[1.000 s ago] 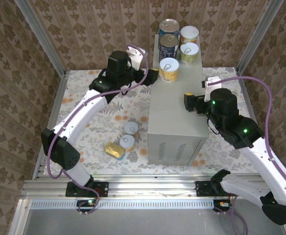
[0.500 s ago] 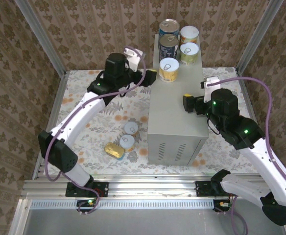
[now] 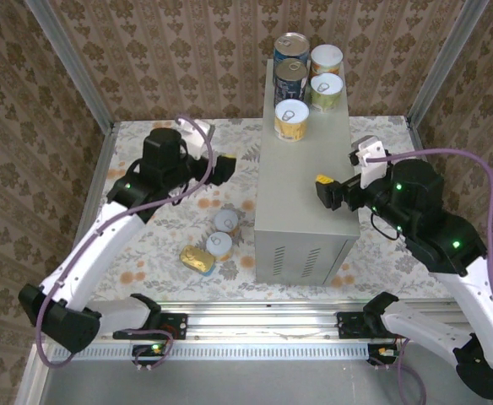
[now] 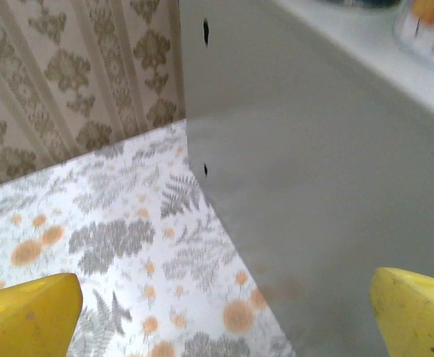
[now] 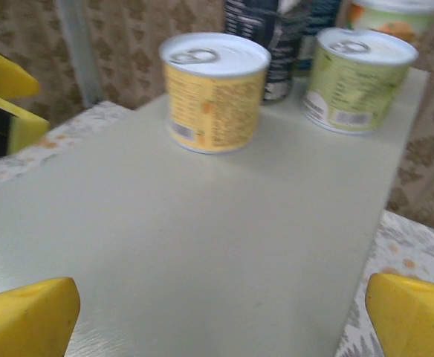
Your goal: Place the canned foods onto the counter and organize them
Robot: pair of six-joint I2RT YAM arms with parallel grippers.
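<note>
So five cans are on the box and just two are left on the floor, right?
No, three are left on the floor: a round can, another beside it and a flat tin, per the top view. The box count is right.

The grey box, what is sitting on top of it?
Five cans crowd the far end of the grey box: a yellow can in front, two blue cans and two pale cans behind. The rearmost cans' lower parts are hidden.

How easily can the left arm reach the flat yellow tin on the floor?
Probably yes, easily: the left gripper is open, and the flat yellow tin lies uncovered on its side of the counter.
</note>
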